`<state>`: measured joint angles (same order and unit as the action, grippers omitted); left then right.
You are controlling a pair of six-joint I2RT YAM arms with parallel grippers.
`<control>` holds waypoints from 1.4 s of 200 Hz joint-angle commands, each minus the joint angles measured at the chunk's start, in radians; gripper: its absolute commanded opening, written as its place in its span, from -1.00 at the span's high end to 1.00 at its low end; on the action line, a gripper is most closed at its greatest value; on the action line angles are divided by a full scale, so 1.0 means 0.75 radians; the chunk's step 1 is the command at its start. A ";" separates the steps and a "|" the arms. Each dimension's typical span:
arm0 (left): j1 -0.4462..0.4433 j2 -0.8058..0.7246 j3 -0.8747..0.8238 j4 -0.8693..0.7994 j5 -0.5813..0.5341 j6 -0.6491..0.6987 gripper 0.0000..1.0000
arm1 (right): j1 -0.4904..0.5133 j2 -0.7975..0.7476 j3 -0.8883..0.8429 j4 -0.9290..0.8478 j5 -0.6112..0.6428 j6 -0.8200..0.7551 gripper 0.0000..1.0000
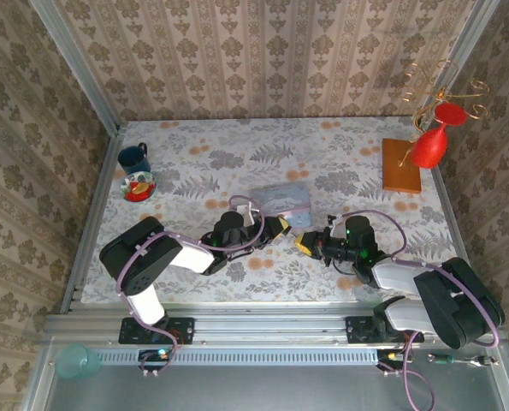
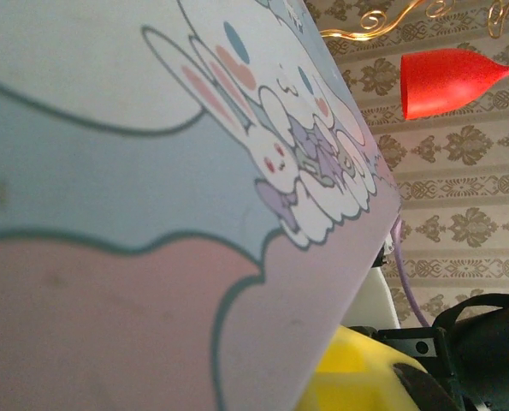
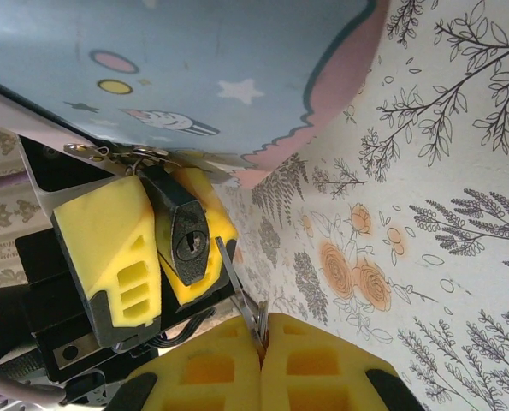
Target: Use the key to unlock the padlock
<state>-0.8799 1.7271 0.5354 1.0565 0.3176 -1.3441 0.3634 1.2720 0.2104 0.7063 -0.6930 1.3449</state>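
Two grips: left gripper (image 3: 158, 257) clamps the padlock (image 3: 188, 240). Right gripper (image 3: 261, 353) pinches the key (image 3: 238, 281), 5 o'clock off the padlock.

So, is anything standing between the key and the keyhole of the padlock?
Nothing visible does. The key, held in the shut jaws of the right gripper, has its tip just beside the padlock, whose keyhole is uncovered. The left gripper clamps only the padlock's sides.
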 commanded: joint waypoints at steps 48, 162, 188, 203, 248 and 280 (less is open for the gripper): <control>0.006 0.032 -0.011 0.215 0.004 -0.032 0.83 | -0.006 0.000 0.031 0.054 -0.050 0.033 1.00; -0.011 0.057 0.006 0.237 0.014 -0.040 0.83 | -0.006 0.019 0.055 0.077 -0.054 0.044 1.00; -0.014 0.055 0.011 0.241 0.014 -0.044 0.83 | -0.006 0.037 0.066 0.082 -0.060 0.045 1.00; -0.017 0.056 0.016 0.240 0.019 -0.045 0.83 | -0.006 0.056 0.065 0.103 -0.064 0.050 1.00; -0.025 0.045 0.024 0.242 0.031 -0.049 0.83 | -0.007 0.114 0.075 0.172 -0.080 0.074 1.00; -0.029 0.039 0.022 0.244 0.033 -0.048 0.83 | -0.027 0.128 0.081 0.179 -0.094 0.072 1.00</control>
<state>-0.8822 1.7683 0.5259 1.1423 0.2958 -1.3705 0.3542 1.3533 0.2367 0.7975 -0.7422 1.3914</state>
